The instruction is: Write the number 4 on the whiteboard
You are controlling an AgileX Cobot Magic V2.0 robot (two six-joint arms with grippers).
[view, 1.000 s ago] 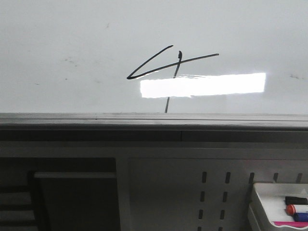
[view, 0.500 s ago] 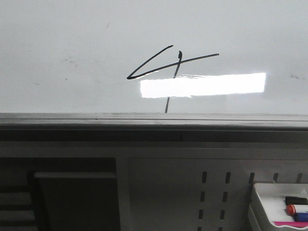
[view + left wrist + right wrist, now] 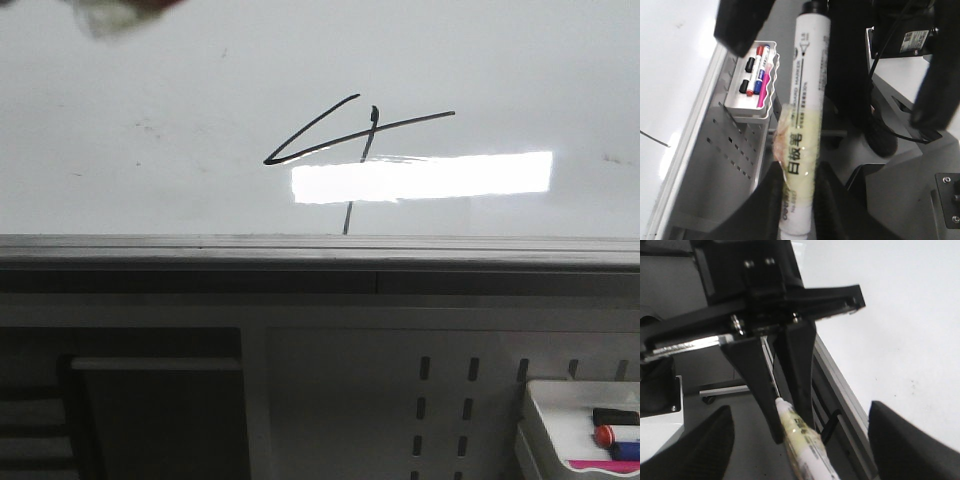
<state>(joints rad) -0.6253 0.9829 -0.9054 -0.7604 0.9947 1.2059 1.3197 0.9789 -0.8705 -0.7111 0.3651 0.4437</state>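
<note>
The number 4 (image 3: 371,122) stands in thin black lines on the whiteboard (image 3: 150,80), its stem running down through a bright glare. A blurred pale shape (image 3: 110,15) shows at the board's top left corner. My left gripper (image 3: 799,200) is shut on a white marker (image 3: 807,85) with a yellowish taped band, held off the board beside its lower edge. My right gripper (image 3: 800,410) is open wide, its fingers (image 3: 737,30) standing on either side of the marker's far end without touching it. The right wrist view shows the left gripper (image 3: 792,427) pinching that marker (image 3: 802,445).
A grey metal edge (image 3: 300,245) runs along the board's bottom. Below it is a perforated grey panel (image 3: 400,400) carrying a small white tray (image 3: 545,420) of spare markers, which the left wrist view has as the tray (image 3: 747,111).
A blurred pale shape has come into the top left corner of the front view. The drawn lines are unchanged.
</note>
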